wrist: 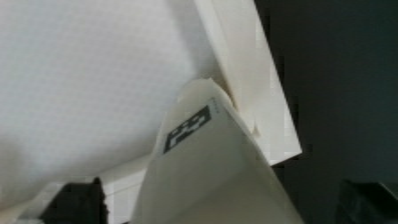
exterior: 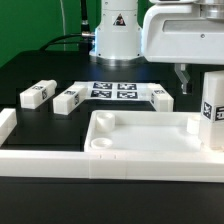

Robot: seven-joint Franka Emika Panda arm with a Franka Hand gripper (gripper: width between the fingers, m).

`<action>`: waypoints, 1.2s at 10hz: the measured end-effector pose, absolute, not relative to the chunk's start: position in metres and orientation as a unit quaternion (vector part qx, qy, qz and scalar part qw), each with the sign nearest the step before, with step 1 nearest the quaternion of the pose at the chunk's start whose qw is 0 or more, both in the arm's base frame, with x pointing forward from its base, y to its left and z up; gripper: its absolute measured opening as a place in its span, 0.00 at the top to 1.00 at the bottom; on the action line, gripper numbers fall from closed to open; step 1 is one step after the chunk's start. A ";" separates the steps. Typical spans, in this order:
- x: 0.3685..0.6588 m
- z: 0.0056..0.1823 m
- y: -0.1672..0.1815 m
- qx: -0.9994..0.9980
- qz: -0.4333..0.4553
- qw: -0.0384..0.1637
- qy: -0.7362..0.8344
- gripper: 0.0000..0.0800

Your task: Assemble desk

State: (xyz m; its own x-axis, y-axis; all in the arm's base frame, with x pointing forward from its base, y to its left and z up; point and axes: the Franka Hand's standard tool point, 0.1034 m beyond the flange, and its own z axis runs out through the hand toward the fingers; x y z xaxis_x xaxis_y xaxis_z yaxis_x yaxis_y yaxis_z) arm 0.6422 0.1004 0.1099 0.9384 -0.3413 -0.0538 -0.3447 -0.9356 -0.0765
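Desk tabletop (exterior: 140, 135), leg (exterior: 212, 100) upright on it, only wrist view shows fingers (wrist: 80, 200) spread

One leg block (exterior: 212, 110) stands upright on the tabletop (exterior: 120, 160) (three loose legs (exterior: 68, 99) lie behind it).

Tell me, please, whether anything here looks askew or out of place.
Nothing stands out. One leg stands upright at the tabletop's right end in the exterior view; three other legs lie loose on the table behind it, beside the marker board. No damage shows.
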 end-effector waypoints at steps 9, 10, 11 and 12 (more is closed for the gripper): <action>0.644 0.109 0.100 -0.988 0.003 0.016 -0.155 0.19; 0.644 0.109 0.099 -0.985 0.002 0.016 -0.173 0.34; 0.644 0.109 0.099 -0.986 0.003 0.016 -0.168 0.51; 0.644 0.109 0.099 -0.986 0.003 0.016 -0.168 0.51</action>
State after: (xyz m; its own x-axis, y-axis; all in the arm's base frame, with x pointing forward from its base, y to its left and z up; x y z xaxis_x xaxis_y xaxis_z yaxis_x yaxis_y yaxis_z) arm 0.6435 0.0991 0.1089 0.9436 0.3309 0.0002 0.3308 -0.9431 -0.0325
